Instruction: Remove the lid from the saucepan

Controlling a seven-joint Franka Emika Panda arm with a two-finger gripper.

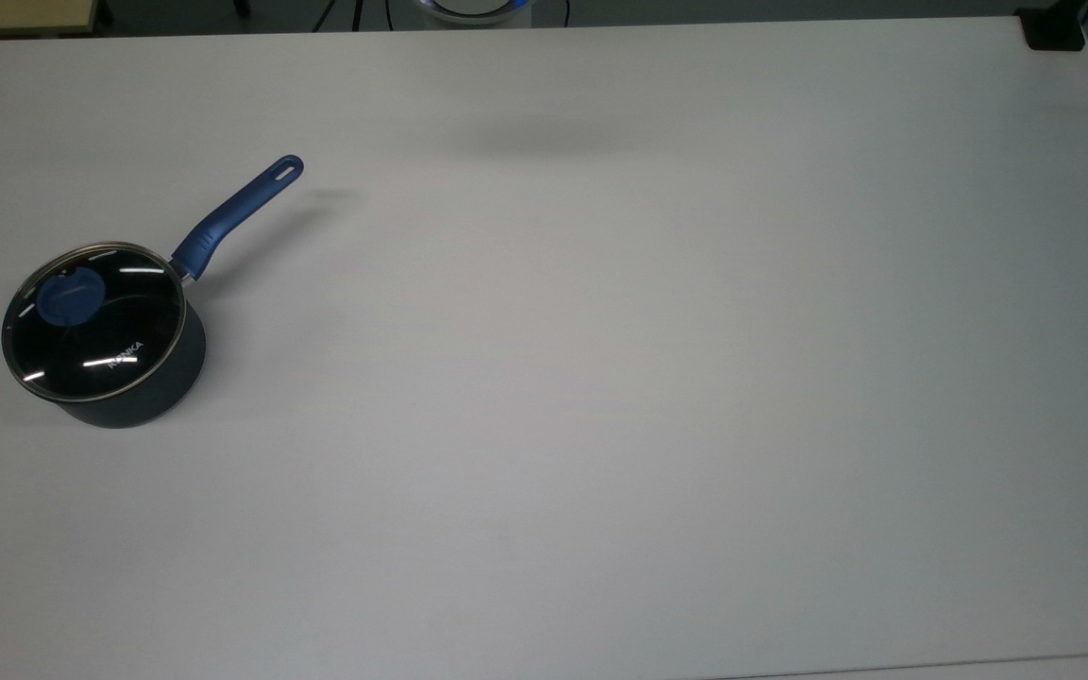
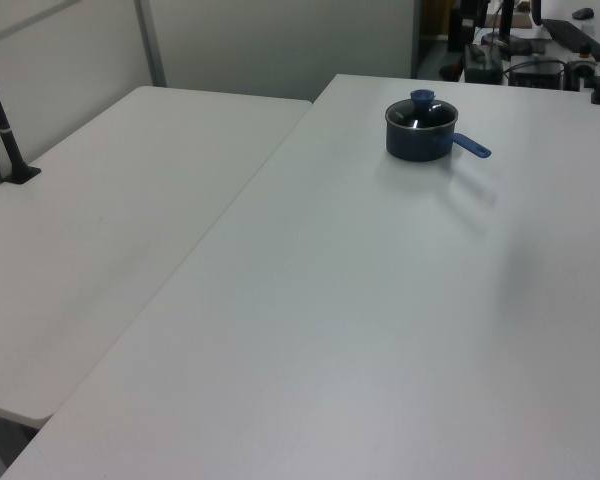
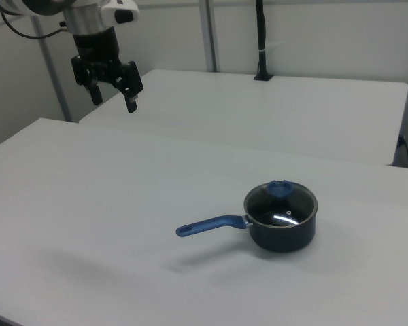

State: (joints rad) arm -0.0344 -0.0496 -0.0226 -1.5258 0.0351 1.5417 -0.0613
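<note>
Lid seated on saucepan, top view's left of table. End effector high, well apart, fingers spread, empty. Best approach: descend centred over blue knob, lift straight.

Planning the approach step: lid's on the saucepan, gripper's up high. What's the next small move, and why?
Probably carry the gripper across and down to hover over the lid's blue knob. In the right view it hangs open, high above the table and far toward the right view's left of the saucepan. The lid is seated and untouched, so alignment comes before any grasp.
</note>
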